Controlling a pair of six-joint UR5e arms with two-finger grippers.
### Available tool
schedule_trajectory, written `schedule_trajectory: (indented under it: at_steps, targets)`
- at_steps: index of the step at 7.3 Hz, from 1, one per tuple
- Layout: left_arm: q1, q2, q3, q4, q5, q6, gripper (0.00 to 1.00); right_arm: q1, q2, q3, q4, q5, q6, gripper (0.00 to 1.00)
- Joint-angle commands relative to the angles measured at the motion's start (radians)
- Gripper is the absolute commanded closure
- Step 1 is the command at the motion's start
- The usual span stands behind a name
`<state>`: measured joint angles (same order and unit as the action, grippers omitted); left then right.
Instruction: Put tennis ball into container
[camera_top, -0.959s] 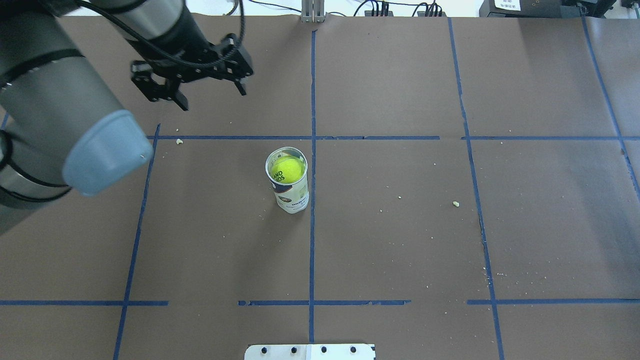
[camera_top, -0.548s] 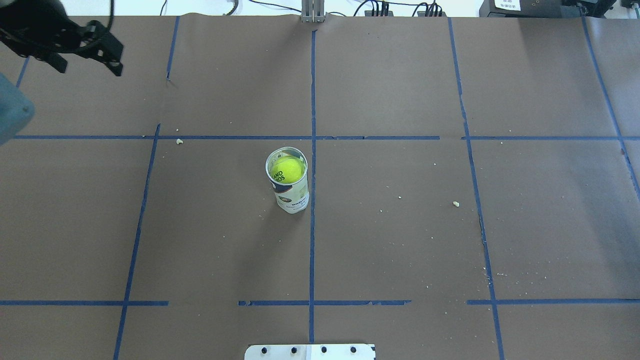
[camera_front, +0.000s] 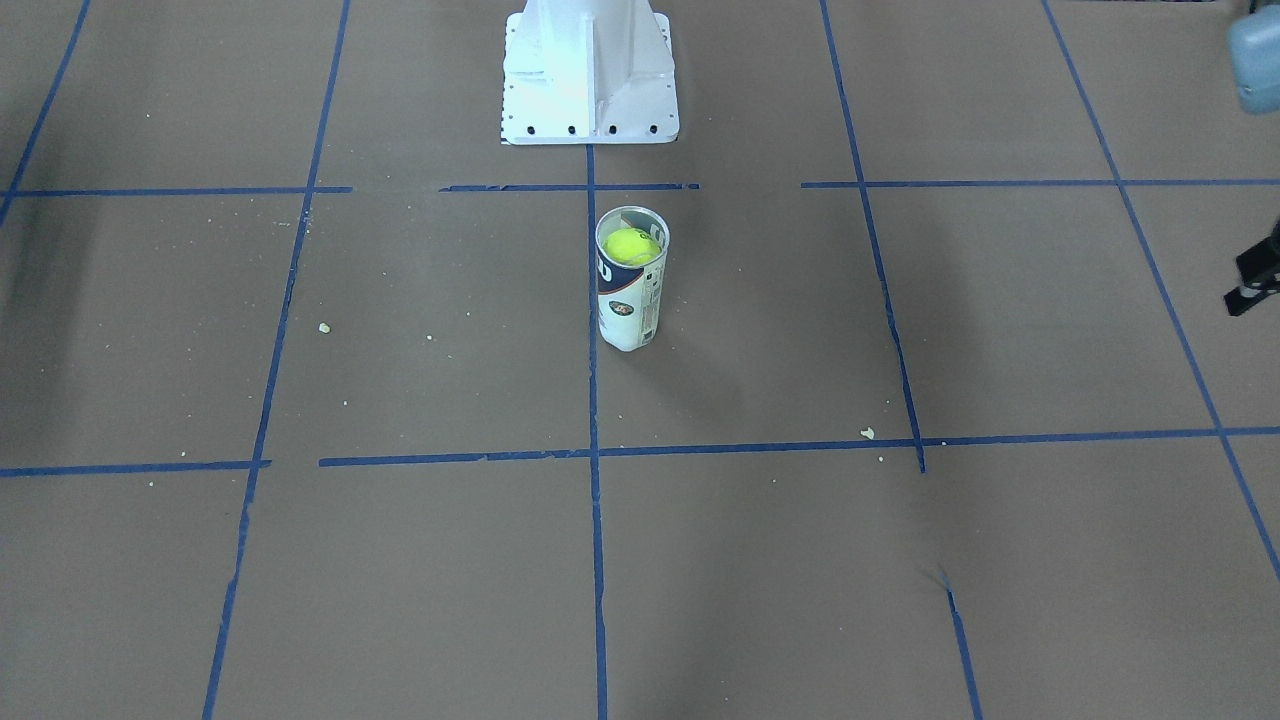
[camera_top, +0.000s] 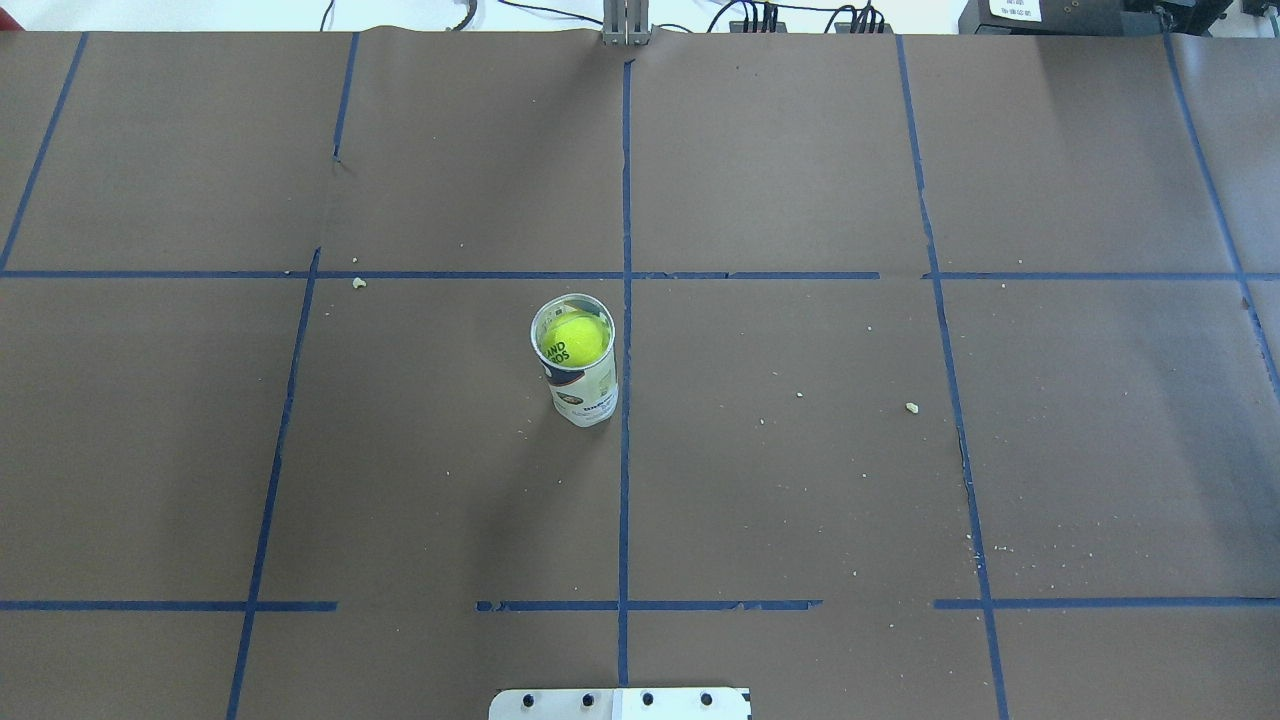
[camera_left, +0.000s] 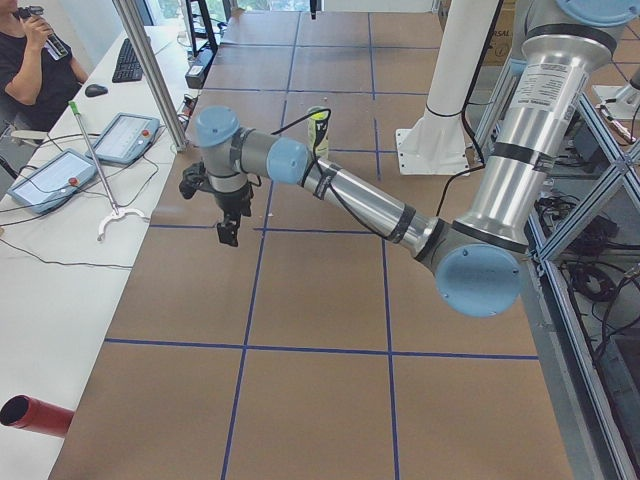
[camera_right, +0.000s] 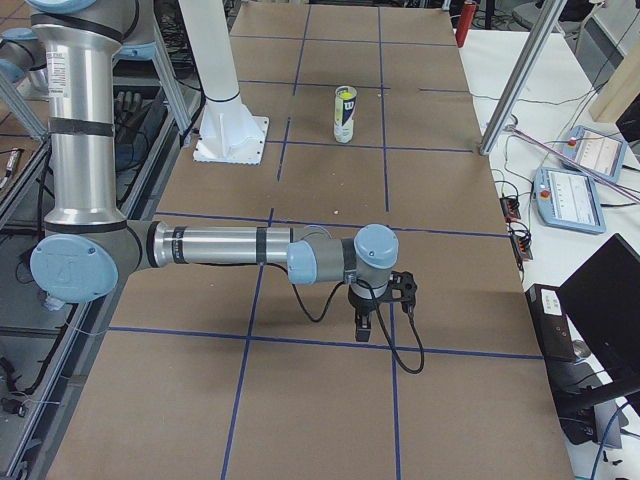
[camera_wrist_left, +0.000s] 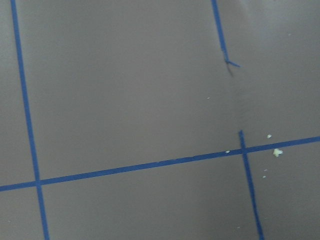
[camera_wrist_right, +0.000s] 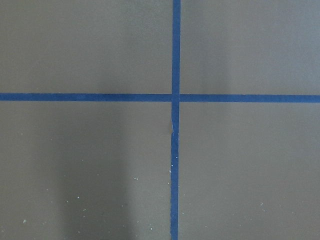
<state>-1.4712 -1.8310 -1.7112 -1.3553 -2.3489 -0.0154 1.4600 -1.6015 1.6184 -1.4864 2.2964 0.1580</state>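
The tennis ball (camera_top: 574, 340) sits inside the clear container (camera_top: 583, 392), which stands upright near the table's middle beside a blue tape line. The front-facing view shows the ball (camera_front: 632, 246) just below the rim of the container (camera_front: 630, 305). No gripper touches either. In the exterior left view my left gripper (camera_left: 229, 235) hangs above the table far toward the left end; only a dark edge of it (camera_front: 1256, 283) shows in the front-facing view, and it is open. My right gripper (camera_right: 363, 328) hovers over the right end; it is open.
The white pedestal (camera_front: 588, 70) stands behind the container at the robot's side. Small crumbs (camera_top: 911, 407) dot the brown paper. An operator (camera_left: 30, 60) sits at a side table with tablets (camera_left: 120, 135). Both wrist views show only paper and tape.
My left arm and gripper have swung left and out of the overhead view. The ball and container have not moved.
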Motion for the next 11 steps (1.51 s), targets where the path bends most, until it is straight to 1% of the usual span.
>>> schedule_trajectory:
  at_steps: [1, 2, 4, 5, 7, 11]
  targets:
    - [-0.116, 0.086, 0.103, -0.03, -0.003, 0.136, 0.0, 0.0, 0.0, 0.0, 0.0, 0.0, 0.0, 0.0]
    - [-0.138, 0.138, 0.11, -0.042, -0.003, 0.169, 0.0, 0.0, 0.0, 0.0, 0.0, 0.0, 0.0, 0.0]
    - [-0.136, 0.241, 0.116, -0.096, -0.003, 0.198, 0.0, 0.0, 0.0, 0.0, 0.0, 0.0, 0.0, 0.0]
    - [-0.136, 0.254, 0.131, -0.128, -0.003, 0.196, 0.0, -0.001, 0.0, 0.0, 0.0, 0.0, 0.0, 0.0]
    - [-0.133, 0.237, 0.189, -0.133, -0.006, 0.192, 0.0, 0.0, 0.0, 0.0, 0.0, 0.0, 0.0, 0.0]
    - [-0.133, 0.236, 0.182, -0.126, -0.01, 0.186, 0.0, -0.001, 0.0, 0.0, 0.0, 0.0, 0.0, 0.0]
